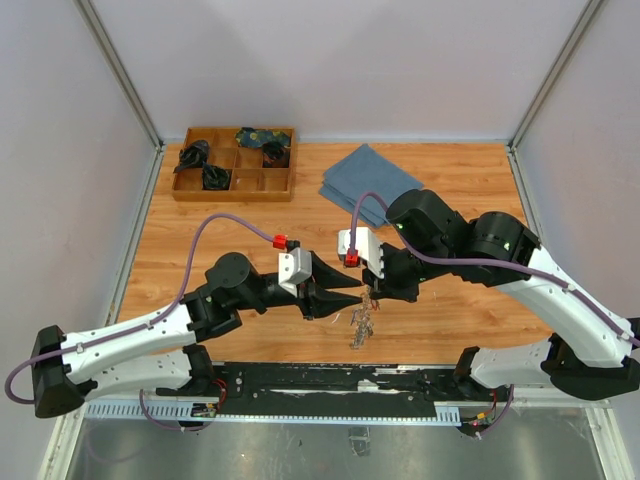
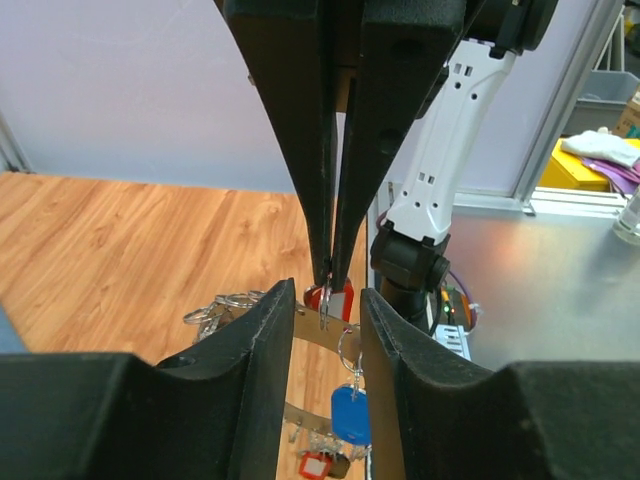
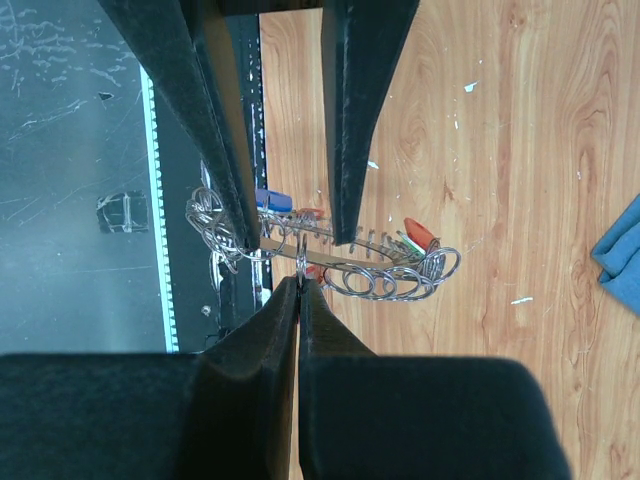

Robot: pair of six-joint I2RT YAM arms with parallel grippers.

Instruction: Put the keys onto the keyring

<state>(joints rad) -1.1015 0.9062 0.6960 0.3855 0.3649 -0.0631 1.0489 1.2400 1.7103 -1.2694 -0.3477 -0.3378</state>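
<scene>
The keyring (image 2: 312, 326), a flat metal band crowded with small rings and silver keys, hangs between my two grippers above the table. My left gripper (image 2: 326, 292) is closing across the band; a blue‑tagged key (image 2: 350, 414) dangles between its fingers. My right gripper (image 3: 300, 283) is shut on the small ring of a red‑tagged key (image 2: 337, 301), right at the band. In the right wrist view the band (image 3: 330, 258) carries several rings and a red tag (image 3: 418, 232). In the top view the left gripper (image 1: 350, 297) and right gripper (image 1: 368, 290) meet tip to tip.
A wooden compartment tray (image 1: 235, 165) with dark objects stands at the back left. A folded blue cloth (image 1: 365, 180) lies at the back middle, its corner also showing in the right wrist view (image 3: 620, 260). A black mounting rail (image 1: 330, 385) runs along the near edge.
</scene>
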